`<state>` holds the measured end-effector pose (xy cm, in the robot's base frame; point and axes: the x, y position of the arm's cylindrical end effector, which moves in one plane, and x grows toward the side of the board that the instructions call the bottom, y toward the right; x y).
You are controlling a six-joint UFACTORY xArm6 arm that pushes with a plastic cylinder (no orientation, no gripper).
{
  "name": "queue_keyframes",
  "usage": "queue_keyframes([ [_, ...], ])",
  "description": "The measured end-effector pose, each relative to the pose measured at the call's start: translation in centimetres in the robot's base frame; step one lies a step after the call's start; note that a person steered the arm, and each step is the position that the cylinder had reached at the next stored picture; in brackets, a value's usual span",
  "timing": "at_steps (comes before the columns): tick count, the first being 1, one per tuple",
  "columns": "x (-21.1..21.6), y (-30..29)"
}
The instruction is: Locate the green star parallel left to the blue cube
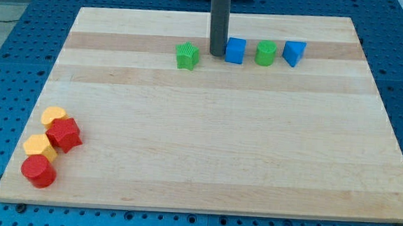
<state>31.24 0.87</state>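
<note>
The green star (187, 56) lies near the view's top, left of centre. The blue cube (235, 50) sits to its right, slightly higher in the view. My tip (217, 54) stands between them, close against the blue cube's left side and a short gap right of the green star. The rod rises straight up from there to the view's top edge.
A green cylinder (265, 53) and a blue triangular block (294, 53) continue the row to the right. At the view's lower left sit a yellow block (53, 116), a red star-like block (64, 134), a yellow hexagonal block (39, 147) and a red cylinder (39, 171). The wooden board (205, 162) lies on a blue perforated table.
</note>
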Motion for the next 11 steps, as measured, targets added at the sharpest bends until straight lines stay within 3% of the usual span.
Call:
queue_keyframes([
  [1, 0.0, 0.0],
  [3, 4.0, -2.0],
  [4, 4.9, -6.0],
  [8, 4.0, -12.6],
  [11, 1.8, -9.2],
])
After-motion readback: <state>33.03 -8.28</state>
